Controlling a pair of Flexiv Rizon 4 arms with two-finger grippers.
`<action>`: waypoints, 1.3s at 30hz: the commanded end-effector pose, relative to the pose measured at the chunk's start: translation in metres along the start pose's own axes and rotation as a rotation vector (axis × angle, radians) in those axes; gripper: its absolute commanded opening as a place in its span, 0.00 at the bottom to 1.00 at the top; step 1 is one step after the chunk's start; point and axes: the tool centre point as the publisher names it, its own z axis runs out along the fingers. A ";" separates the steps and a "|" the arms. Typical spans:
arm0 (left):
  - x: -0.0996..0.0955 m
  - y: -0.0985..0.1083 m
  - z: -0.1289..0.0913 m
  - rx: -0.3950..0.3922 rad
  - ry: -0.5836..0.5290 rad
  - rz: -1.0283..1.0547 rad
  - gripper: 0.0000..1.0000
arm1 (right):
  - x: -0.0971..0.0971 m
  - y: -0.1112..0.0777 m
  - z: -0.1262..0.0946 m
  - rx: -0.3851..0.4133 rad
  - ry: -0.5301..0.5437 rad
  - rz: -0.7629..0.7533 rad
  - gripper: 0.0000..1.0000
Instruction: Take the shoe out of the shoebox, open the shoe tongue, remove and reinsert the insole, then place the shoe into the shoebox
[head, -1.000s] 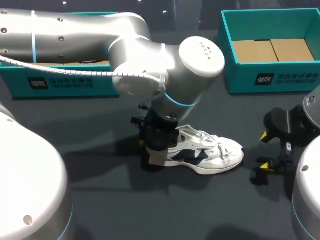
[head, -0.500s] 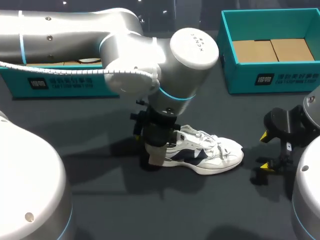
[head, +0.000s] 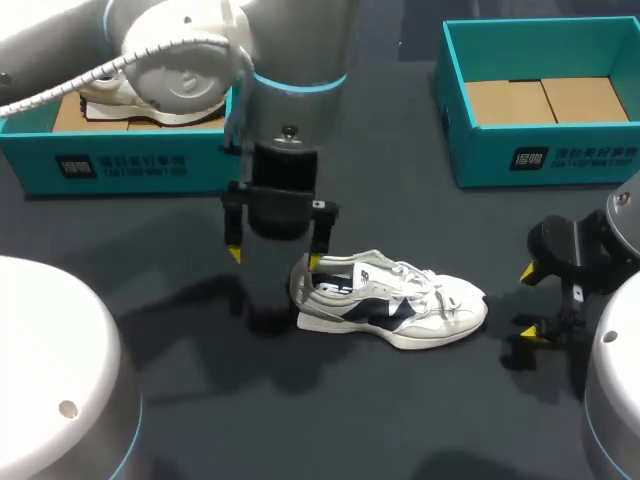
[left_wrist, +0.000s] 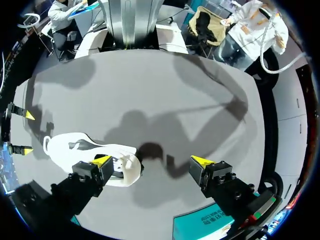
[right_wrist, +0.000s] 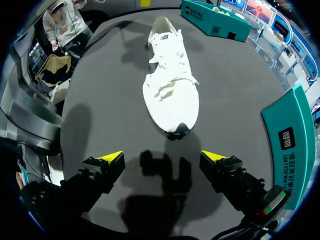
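A white and navy shoe (head: 400, 300) lies on its sole on the dark table, toe toward my right arm. My left gripper (head: 274, 257) hangs open just above its heel, one yellow fingertip (head: 313, 262) over the heel opening, the other off to the side. In the left wrist view the shoe (left_wrist: 85, 150) lies partly under one finger and nothing is between the fingers of the left gripper (left_wrist: 152, 160). My right gripper (head: 534, 302) stands open a short way off the toe. In its wrist view the shoe (right_wrist: 170, 85) lies ahead of the open right gripper (right_wrist: 162, 156), toe nearest.
A teal shoebox (head: 120, 165) at the back left holds a second shoe (head: 190, 112), partly hidden by my left arm. Another teal shoebox (head: 545, 155) at the back right shows only its cardboard floor. Its wall (right_wrist: 295, 150) is beside my right gripper.
My left gripper has opened, let go of the shoe's heel and risen, while the arm swung back and to the left. The shoe stays on the table. The right arm is unmoved.
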 end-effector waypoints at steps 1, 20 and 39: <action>0.027 -0.004 -0.004 -0.009 -0.102 0.001 1.00 | 0.002 0.000 -0.001 0.000 -0.003 0.000 1.00; 0.080 0.023 -0.022 0.390 -0.765 -0.717 1.00 | 0.002 0.000 -0.001 0.000 -0.003 0.000 1.00; 0.064 0.039 0.050 0.673 -1.197 -1.079 1.00 | 0.002 0.000 -0.001 0.000 -0.003 0.000 1.00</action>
